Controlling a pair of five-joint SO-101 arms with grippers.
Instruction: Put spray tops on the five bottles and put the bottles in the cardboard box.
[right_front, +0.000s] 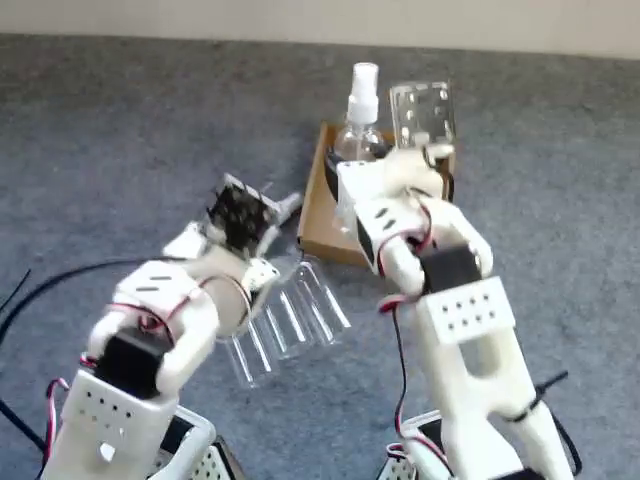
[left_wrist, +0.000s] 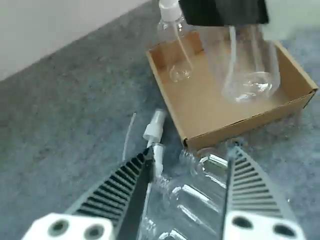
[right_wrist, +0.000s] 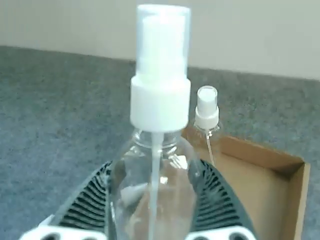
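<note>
Bottles without tops lie side by side on the grey carpet, just beside the cardboard box; the left gripper hangs over them, jaws spread wide; a loose spray top lies near; the right gripper clamps a capped bottle upright over the box; another capped bottle stands inside.

Nothing here can be read: no lettering, label, number or sign shows on the clear bottles or the cardboard box.
</note>
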